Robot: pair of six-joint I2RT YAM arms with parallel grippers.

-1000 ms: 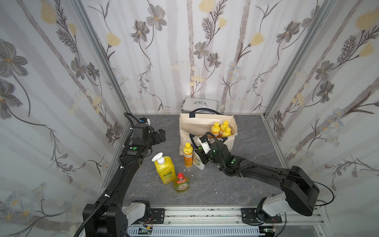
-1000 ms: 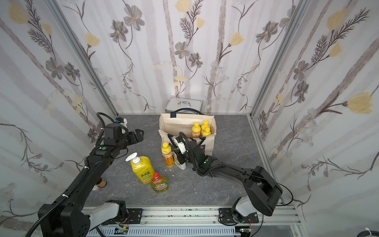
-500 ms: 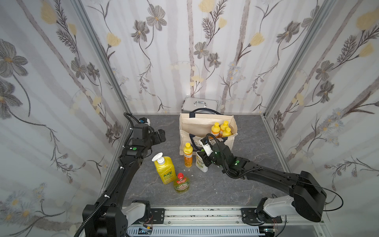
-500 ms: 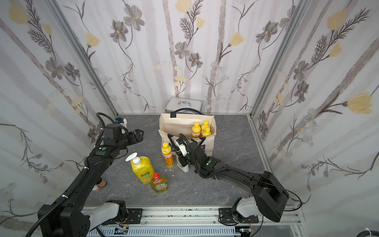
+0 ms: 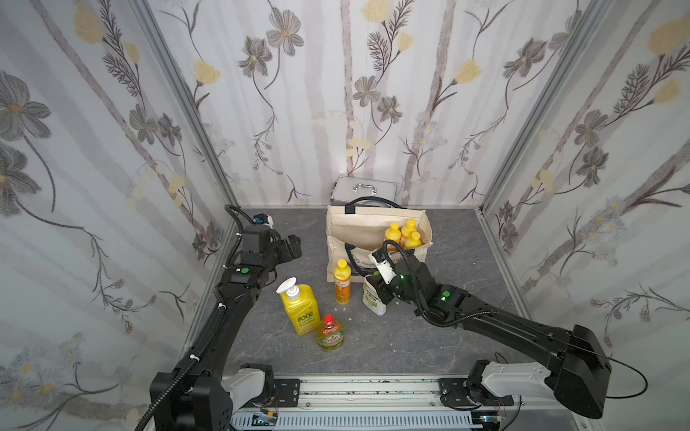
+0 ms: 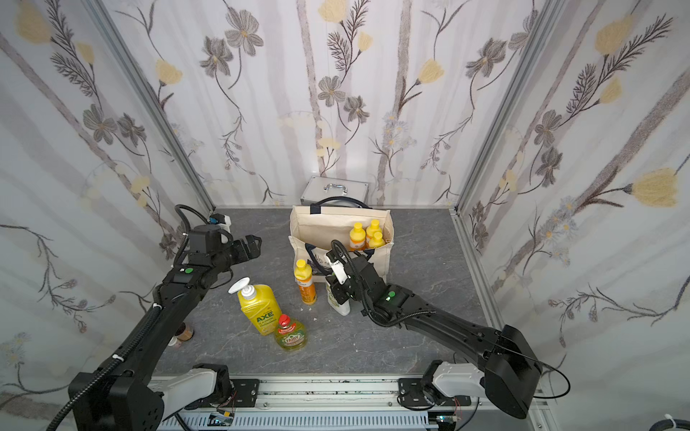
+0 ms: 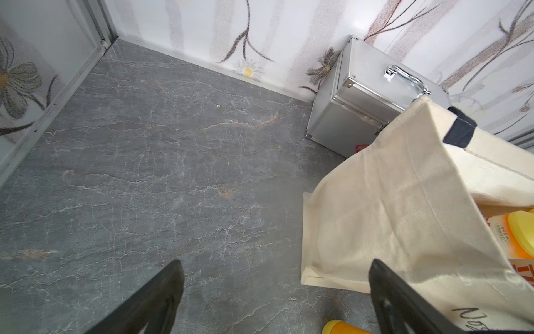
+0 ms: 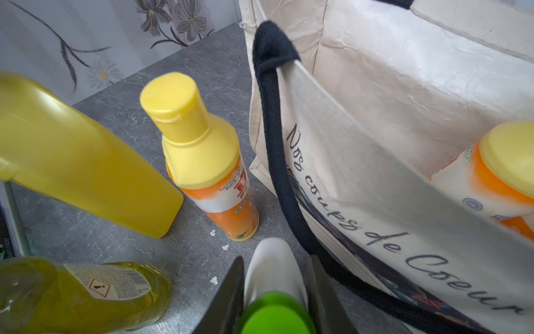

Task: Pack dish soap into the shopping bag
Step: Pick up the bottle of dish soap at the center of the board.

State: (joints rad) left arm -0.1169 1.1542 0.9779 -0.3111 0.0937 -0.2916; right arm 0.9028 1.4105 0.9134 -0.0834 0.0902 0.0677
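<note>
My right gripper (image 8: pixel 276 260) is shut on the white green-capped dish soap bottle (image 5: pixel 373 298) (image 6: pixel 338 300) (image 8: pixel 274 269), just in front of the shopping bag (image 5: pixel 358 227) (image 6: pixel 328 227) (image 8: pixel 404 86). The bottle leans a little, with its base near the tabletop. Three orange yellow-capped bottles (image 5: pixel 403 233) (image 6: pixel 367 235) stand inside the bag's right end. Another orange bottle (image 5: pixel 341 281) (image 8: pixel 208 162) stands on the table left of the held one. The yellow AXE pump bottle (image 5: pixel 300 309) and the small red-capped Fairy bottle (image 5: pixel 330 334) stand nearer the front. My left gripper (image 5: pixel 293 246) (image 7: pixel 277 263) hovers open and empty, left of the bag.
A silver metal case (image 5: pixel 364 190) (image 7: pixel 361 110) stands against the back wall behind the bag. The bag's dark front handle (image 8: pixel 277 144) hangs down its front, close to my right fingers. Papered walls close in three sides. White crumbs lie near the bottles.
My right gripper has shifted a little to the right and toward the front, carrying the white bottle with it. The left arm has not moved.
</note>
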